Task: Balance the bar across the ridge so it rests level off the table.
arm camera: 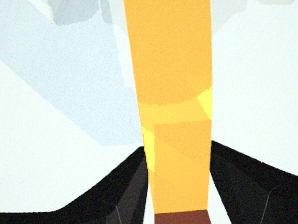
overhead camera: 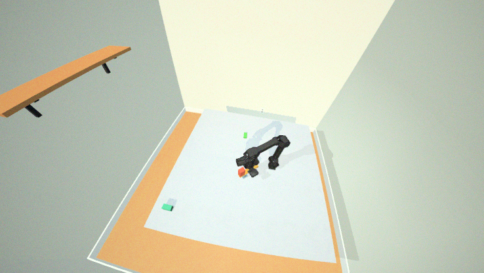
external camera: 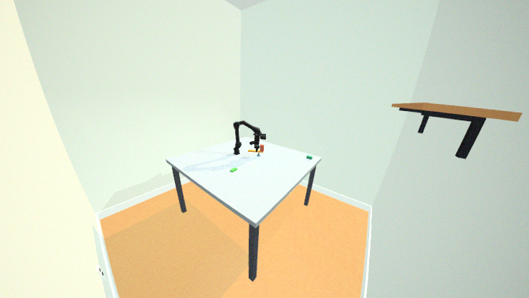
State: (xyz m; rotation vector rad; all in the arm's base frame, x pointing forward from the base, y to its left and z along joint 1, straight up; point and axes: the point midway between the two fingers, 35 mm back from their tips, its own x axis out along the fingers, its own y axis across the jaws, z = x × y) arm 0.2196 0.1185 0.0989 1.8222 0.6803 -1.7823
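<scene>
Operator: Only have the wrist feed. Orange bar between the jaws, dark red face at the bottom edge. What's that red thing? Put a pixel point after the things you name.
Observer: A red block (overhead camera: 241, 172) (external camera: 261, 147), standing up from one end of the orange bar (overhead camera: 256, 167) (external camera: 251, 150) (arm camera: 175, 60); the exterior view shows it.
Operator: Where's the ridge? I can't find it.
Observer: Exterior view has the small blue-grey ridge (external camera: 258, 155) on the table (external camera: 255, 192), below the bar near its red end.
Operator: Any loose stuff out of my view?
Observer: Yes, two green blocks on the table: a bright green one (overhead camera: 245, 135) (external camera: 234, 170) and a darker green one (overhead camera: 166, 207) (external camera: 309, 157).
</scene>
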